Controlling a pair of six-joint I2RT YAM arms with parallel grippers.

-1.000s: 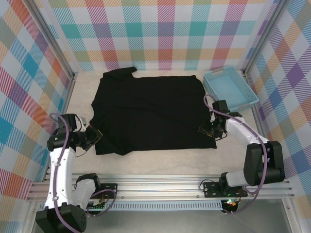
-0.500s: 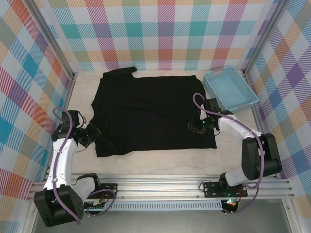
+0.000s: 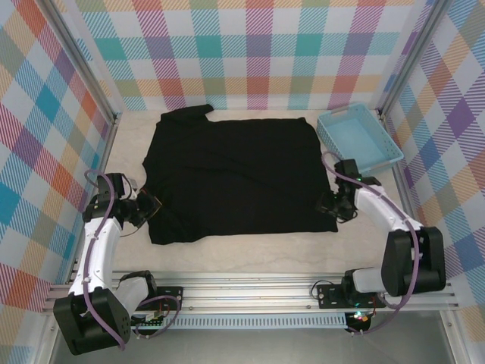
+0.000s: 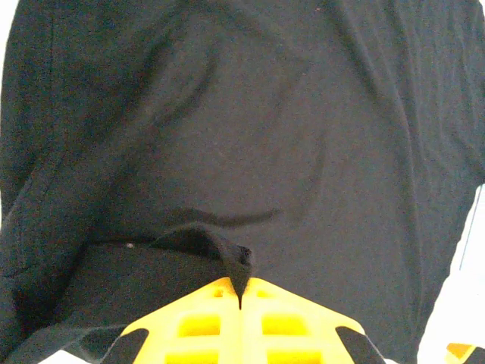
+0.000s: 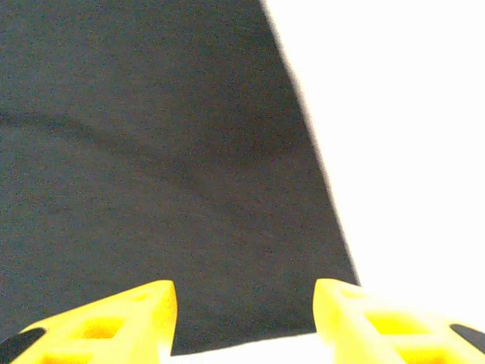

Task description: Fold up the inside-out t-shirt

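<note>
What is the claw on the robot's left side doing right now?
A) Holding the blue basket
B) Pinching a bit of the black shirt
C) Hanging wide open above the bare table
B: in the left wrist view the left claw is shut tight on a small raised fold of the black t-shirt.

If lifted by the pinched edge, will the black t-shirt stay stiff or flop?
Likely floppy: the t-shirt lies flat with soft wrinkles and puckers where the left gripper pinches it. It would probably sag from that grip. Pushed across the table, it would likely bunch rather than slide whole.
</note>
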